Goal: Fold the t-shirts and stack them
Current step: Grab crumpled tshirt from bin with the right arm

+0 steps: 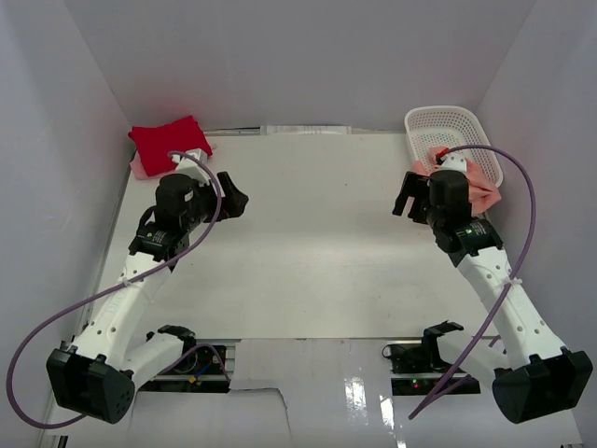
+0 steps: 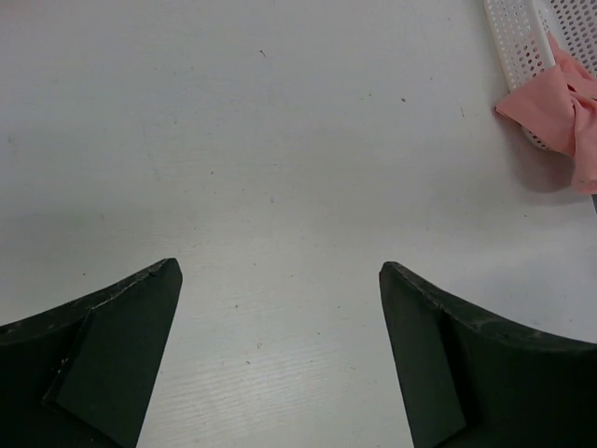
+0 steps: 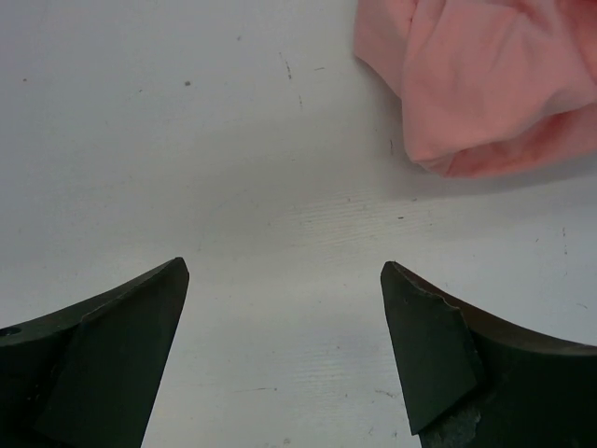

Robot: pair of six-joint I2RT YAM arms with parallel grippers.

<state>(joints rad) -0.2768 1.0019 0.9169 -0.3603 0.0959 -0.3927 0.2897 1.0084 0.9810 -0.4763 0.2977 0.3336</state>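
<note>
Counter layout is shown from above as a white surface enclosed by pale walls, with both arms reaching out over it from the near edge. The left hand is held over the far-left part of the counter with its jaws spread wide; in the left wrist view only bare counter is seen between the two dark fingers, and nothing is gripped. The right hand is held over the far-right part, likewise spread wide, and in the right wrist view bare counter lies between its fingers. The red t-shirt is folded and placed in the far-left corner, on top of the pale pink t-shirt, of which only an edge is exposed at the near left side. The basket, a white plastic lattice, is set against the far-right corner. The salmon-pink t-shirt is bunched and unfolded, draped from the basket over its near rim onto the counter, and is partly covered by the right arm in the top view. It is located just beyond and to the right of the right hand and is not touched by it. A purple cable is looped along each arm. Whether the shirts or the basket carry any print cannot be told from these views.
</note>
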